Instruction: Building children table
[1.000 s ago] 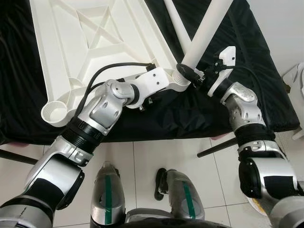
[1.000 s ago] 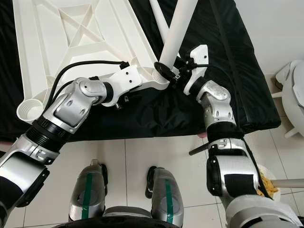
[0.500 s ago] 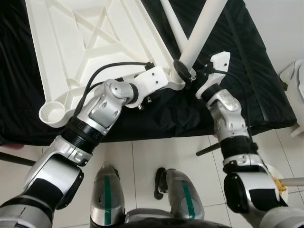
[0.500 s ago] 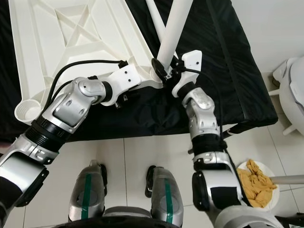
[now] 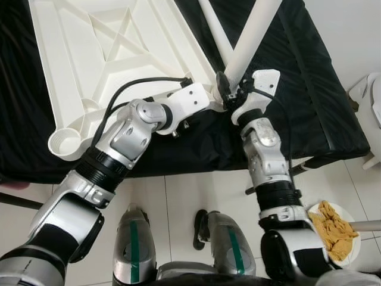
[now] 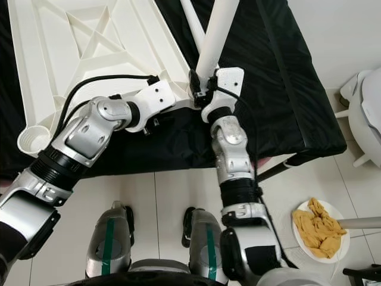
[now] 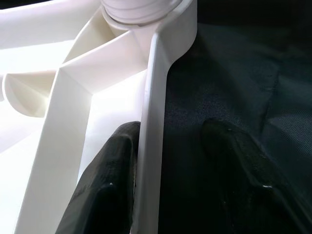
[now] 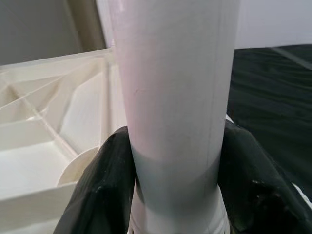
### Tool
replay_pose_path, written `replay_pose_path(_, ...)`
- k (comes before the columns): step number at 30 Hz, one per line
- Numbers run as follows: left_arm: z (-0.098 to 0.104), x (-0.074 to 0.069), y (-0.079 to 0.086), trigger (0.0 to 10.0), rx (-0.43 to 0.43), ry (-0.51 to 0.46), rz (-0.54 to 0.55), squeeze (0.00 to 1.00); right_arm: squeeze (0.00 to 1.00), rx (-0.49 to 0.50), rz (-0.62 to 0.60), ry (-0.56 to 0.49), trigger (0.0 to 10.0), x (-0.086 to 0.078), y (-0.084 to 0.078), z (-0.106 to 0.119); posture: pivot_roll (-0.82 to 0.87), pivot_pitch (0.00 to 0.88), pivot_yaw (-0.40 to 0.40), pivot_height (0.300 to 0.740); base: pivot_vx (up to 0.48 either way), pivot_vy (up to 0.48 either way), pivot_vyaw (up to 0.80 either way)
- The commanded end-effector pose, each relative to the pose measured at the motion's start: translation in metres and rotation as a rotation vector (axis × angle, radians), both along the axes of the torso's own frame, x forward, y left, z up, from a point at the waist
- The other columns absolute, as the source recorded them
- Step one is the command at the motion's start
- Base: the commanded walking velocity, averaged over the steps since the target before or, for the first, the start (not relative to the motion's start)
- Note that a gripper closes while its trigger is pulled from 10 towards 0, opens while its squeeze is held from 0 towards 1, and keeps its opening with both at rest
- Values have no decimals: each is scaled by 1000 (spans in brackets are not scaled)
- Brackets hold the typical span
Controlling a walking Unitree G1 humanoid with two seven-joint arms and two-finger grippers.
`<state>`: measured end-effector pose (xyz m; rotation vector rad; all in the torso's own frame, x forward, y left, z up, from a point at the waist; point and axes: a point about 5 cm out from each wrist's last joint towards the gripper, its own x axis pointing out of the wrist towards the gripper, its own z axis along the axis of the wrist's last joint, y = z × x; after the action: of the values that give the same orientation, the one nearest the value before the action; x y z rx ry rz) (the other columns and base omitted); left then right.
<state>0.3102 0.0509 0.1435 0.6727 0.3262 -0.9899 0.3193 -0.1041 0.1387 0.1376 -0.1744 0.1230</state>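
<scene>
The white table top (image 5: 89,59) lies upside down on a black cloth (image 5: 286,101). My left gripper (image 7: 170,129) is open around its rim, one finger (image 7: 114,165) inside and one outside, just beside the corner socket (image 7: 141,12). My right gripper (image 8: 175,146) is shut on the lower end of a white leg (image 5: 253,30), which stands tilted with its end at that corner socket (image 5: 221,102). A second white leg (image 5: 214,30) crosses behind it.
Another open corner socket (image 5: 65,143) sits at the table top's near left. On the tiled floor to my right are a plate with yellowish pieces (image 5: 333,229) and a white object (image 5: 372,113). A black rod (image 5: 297,170) sticks out under the cloth. My feet (image 5: 220,232) stand below.
My right arm has swung in to the left, turning the gripper around the leg's lower end at the corner socket. My left gripper has stayed open around the rim.
</scene>
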Motion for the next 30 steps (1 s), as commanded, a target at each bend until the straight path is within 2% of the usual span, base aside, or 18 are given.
replay_pose_path(1,-2,-3,-2,10000,9,10,-13,0,0,36,-64,-37,10000,1,-4,11,27,40,-57,740,0,0,0)
replay_pose_path(2,-2,-3,-2,10000,8,11,-13,0,0,43,-66,-32,10000,-1,3,10,27,41,-56,740,0,0,0)
replay_pose_path(3,-2,-3,-2,10000,8,11,-13,0,0,43,-66,-32,10000,-1,3,10,27,41,-56,740,0,0,0)
replay_pose_path(25,-1,-3,-2,10000,8,9,-16,0,0,31,-125,-9,10000,-2,-5,11,25,40,-54,740,0,0,0)
replay_pose_path(26,-1,-3,-2,10000,9,9,-16,0,247,30,-123,-8,10000,-1,-7,11,25,40,-54,740,0,0,0)
replay_pose_path(27,-1,-3,-2,10000,9,9,-16,0,1000,30,-117,-11,10000,-1,-9,11,24,37,-56,740,0,0,0)
replay_pose_path(30,-2,-4,-3,10000,10,9,-16,0,1000,24,-92,-54,10000,-1,-15,17,25,35,-59,740,0,0,0)
